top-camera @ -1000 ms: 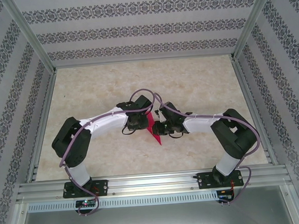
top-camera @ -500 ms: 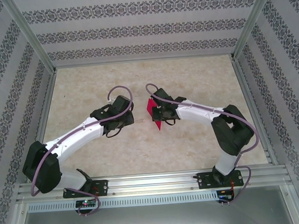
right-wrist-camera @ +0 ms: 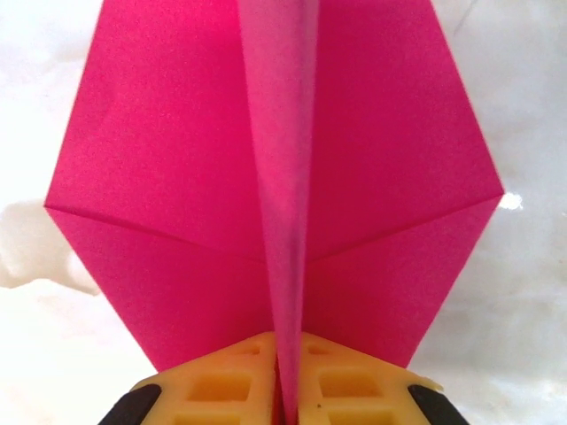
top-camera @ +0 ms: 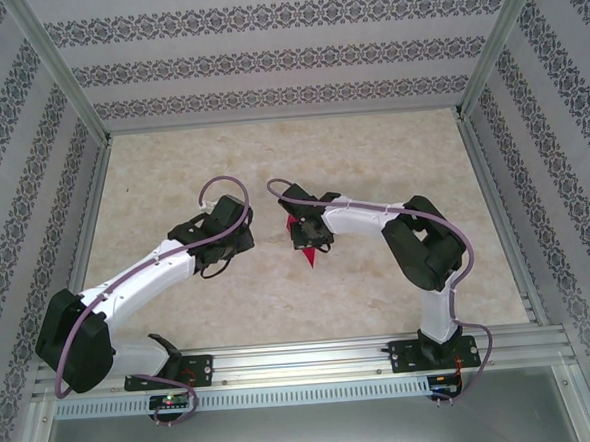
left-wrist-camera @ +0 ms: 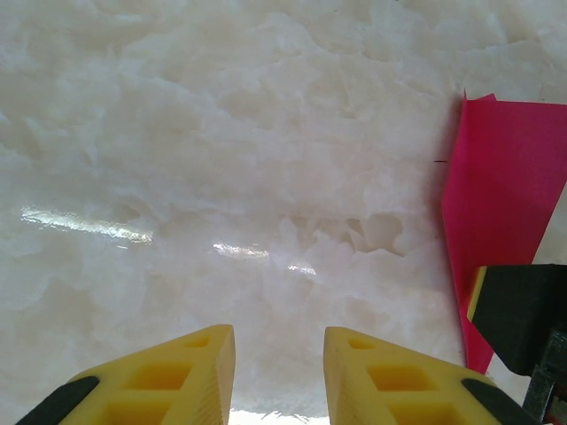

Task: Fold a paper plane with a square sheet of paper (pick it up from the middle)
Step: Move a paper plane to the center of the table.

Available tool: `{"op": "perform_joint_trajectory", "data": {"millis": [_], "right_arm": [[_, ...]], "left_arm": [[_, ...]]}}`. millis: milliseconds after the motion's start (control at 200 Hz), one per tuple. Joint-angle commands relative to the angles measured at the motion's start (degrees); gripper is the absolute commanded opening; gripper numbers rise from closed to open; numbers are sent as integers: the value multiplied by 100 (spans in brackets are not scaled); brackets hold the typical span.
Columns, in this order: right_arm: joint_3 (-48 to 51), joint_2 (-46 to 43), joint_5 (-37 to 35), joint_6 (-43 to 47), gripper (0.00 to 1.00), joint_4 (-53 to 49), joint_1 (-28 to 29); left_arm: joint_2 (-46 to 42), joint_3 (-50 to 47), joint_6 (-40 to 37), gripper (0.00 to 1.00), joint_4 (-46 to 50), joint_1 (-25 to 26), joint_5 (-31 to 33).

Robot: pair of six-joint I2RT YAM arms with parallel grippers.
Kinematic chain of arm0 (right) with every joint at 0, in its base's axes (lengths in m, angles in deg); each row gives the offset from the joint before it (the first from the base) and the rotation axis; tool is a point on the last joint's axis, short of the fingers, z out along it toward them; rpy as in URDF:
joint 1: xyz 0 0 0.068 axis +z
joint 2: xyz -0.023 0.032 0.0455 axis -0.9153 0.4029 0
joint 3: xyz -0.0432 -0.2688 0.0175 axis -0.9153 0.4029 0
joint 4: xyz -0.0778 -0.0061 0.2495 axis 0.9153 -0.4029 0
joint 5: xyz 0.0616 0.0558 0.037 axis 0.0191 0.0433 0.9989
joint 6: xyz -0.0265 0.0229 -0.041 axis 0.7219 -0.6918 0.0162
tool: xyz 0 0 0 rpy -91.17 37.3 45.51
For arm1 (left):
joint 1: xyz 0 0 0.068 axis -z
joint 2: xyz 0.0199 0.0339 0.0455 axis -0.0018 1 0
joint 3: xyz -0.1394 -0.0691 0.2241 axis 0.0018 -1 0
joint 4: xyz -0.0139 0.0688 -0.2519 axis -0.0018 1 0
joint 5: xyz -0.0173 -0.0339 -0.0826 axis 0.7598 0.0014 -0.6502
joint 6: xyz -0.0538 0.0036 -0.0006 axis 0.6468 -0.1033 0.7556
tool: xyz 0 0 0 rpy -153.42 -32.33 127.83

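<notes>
From above, most of the paper plane point(top-camera: 310, 258) is hidden under the right wrist; only a magenta point pokes out on the near side of the right jaws, with a sliver beside them. The right wrist view is clearer. The right jaws are narrow, their yellow fingers point(right-wrist-camera: 221, 385) pinched on the upright centre fold of the paper plane point(right-wrist-camera: 177, 150). A creased wing spreads to each side ahead of them. The nose end runs off the top of that view, and I cannot tell whether the wings lie on the bench point(top-camera: 371, 156) or hang just above it.

The left jaws stand partly apart with nothing between the fingers point(left-wrist-camera: 190, 372), only pale bench point(left-wrist-camera: 177, 133) ahead. To their right is an edge of the paper plane point(left-wrist-camera: 500, 204), cut off by the frame, its lower part covered by a black and yellow piece of the other arm.

A second ago both jaws met at the paper. Now the left arm has drawn back to the side, clear of the paper, and the right arm alone has it, elbow pulled in closer.
</notes>
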Motion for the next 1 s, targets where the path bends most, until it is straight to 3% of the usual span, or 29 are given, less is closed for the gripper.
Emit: {"op": "perform_joint_trajectory", "data": {"millis": [0, 425, 779, 999], "right_arm": [[175, 45, -63, -168, 13, 128, 19], [114, 301, -180, -432, 17, -61, 40], [25, 648, -221, -499, 19, -204, 156], [-182, 299, -298, -390, 25, -374, 158]], "left_arm": [[-10, -37, 72, 34, -230, -74, -10], [408, 145, 59, 34, -308, -80, -296], [88, 17, 107, 34, -279, -82, 19], [-236, -131, 73, 36, -326, -83, 305]]}}
